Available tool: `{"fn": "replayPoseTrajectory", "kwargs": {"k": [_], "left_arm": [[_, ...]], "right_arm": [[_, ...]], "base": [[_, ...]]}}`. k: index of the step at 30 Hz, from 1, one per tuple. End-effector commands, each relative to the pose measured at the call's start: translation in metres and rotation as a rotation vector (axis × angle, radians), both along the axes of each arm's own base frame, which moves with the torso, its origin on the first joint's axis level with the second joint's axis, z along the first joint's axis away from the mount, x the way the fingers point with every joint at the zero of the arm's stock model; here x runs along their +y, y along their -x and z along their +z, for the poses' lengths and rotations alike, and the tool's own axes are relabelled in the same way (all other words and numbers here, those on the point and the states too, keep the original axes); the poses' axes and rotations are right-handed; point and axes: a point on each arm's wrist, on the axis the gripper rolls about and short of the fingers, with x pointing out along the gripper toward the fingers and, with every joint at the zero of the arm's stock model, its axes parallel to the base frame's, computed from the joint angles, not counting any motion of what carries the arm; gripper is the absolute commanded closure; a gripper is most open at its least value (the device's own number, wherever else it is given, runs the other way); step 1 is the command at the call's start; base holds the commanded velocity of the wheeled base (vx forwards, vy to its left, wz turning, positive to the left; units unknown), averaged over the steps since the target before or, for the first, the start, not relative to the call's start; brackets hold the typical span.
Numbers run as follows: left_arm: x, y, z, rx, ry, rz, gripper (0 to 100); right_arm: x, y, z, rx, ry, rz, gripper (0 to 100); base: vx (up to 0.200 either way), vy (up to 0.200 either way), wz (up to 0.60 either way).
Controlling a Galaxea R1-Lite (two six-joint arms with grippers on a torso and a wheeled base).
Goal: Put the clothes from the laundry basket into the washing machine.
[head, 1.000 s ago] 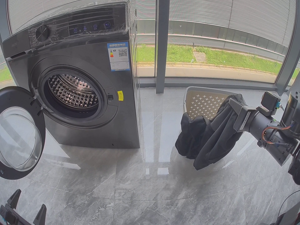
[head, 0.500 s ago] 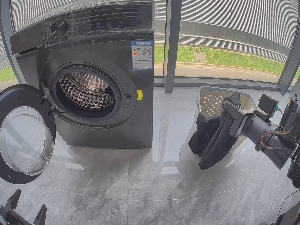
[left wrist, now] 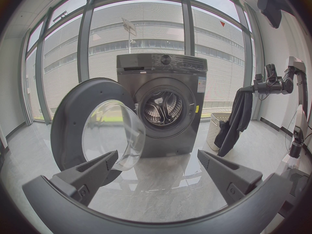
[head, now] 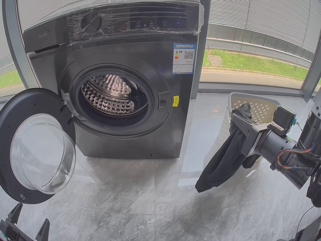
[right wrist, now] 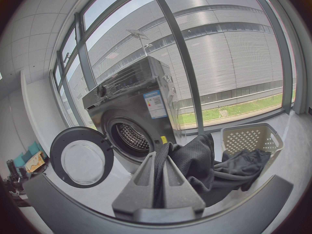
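A dark garment (head: pixel 223 158) is clamped in the closed right hand (right wrist: pixel 159 158), with the laundry basket (head: pixel 267 101) below it; the left hand (left wrist: pixel 156 153) is held spread apart.

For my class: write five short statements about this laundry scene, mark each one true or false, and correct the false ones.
1. The door of the washing machine is shut. False: it is swung wide open.
2. The right gripper is shut on a dark garment. True.
3. Clothes lie in the drum. False: the part of the drum in view is bare metal.
4. The left gripper has its fingers open and holds nothing. True.
5. The laundry basket stands on the robot's left of the washing machine. False: it stands on the robot's right of it, by the window.
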Motion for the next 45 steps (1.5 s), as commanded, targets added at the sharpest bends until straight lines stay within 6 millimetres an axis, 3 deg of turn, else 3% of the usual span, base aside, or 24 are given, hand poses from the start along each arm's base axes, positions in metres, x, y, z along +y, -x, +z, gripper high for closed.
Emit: {"fn": "replayPoseTrajectory", "kwargs": {"k": [1,8,38,45], "left_arm": [[0.0000,0.0001,-0.0049,0.000,0.000,0.000,0],[0.0000,0.0001,-0.0049,0.000,0.000,0.000,0],[0.0000,0.0001,-0.0049,0.000,0.001,0.000,0],[0.0000,0.0001,-0.0049,0.000,0.001,0.000,0]], "right_arm": [[0.0020,0.0017,0.0015,-0.014,-0.012,0.018,100],[0.0026,0.0007,0.0069,-0.038,-0.031,0.020,100],[0.0014,-0.0018,0.0023,-0.023,-0.020,0.010,100],[0.0012,-0.0020,0.0023,-0.023,-0.021,0.011,100]], "base": [[0.000,0.200,0.00],[0.000,0.200,0.00],[0.000,0.000,0.00],[0.000,0.200,0.00]]}}
